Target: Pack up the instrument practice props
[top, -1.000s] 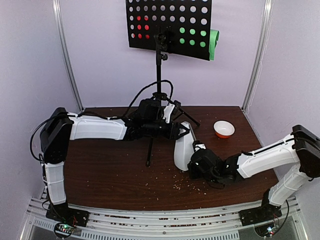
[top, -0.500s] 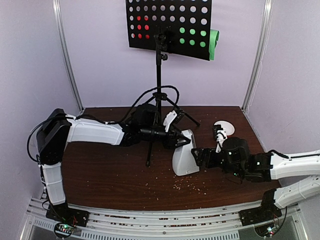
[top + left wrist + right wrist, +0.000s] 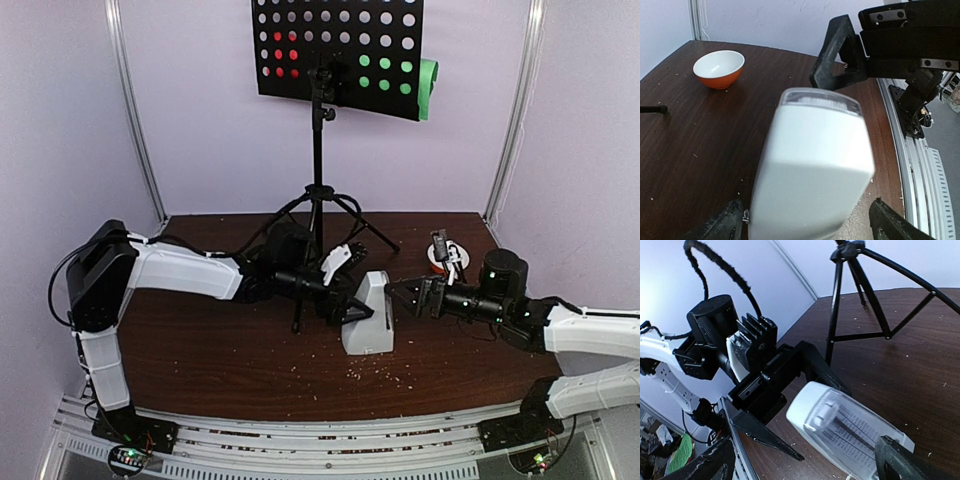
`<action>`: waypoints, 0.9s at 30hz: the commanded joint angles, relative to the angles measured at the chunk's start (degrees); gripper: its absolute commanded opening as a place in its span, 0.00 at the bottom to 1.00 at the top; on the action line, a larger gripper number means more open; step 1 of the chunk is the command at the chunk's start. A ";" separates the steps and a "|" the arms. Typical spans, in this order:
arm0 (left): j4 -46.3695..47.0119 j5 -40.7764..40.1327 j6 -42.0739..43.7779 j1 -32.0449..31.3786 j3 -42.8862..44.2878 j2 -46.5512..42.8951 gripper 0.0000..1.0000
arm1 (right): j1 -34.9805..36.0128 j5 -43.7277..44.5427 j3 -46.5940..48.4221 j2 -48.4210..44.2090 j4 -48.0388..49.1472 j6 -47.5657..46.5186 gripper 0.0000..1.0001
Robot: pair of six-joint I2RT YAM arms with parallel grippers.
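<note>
**Fig. 1. My workspace, seen from above and from both wrists.** A small bowl (image 3: 719, 68), orange outside and white inside, stands upright on my dark wooden table (image 3: 200, 340), near its far right corner. Pale crumbs (image 3: 375, 372) lie scattered over the wood, thickest toward the near middle. Lavender walls (image 3: 200, 120) close three sides, with a metal post (image 3: 135, 110) in each back corner. A ribbed aluminium rail (image 3: 330, 440) runs along the near edge.

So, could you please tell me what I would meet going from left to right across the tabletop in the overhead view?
Front foot of the music stand → white metronome → right gripper.
</note>
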 commanded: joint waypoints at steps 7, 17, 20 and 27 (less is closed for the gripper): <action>10.81 0.00 -9.49 3.71 -10.14 -15.38 0.94 | -2.81 -6.40 11.29 7.06 -5.48 -17.81 1.00; 14.27 -3.95 -17.09 10.17 -21.11 -22.16 0.96 | -4.35 -20.47 19.25 18.75 -9.90 -20.96 1.00; 14.55 -4.23 -17.92 10.56 -22.19 -22.17 0.95 | -3.99 -23.81 18.72 19.94 -11.04 -20.05 0.98; 14.07 -4.93 -18.16 10.76 -21.98 -21.81 0.95 | -2.09 -19.61 15.46 20.15 -11.71 -20.83 0.91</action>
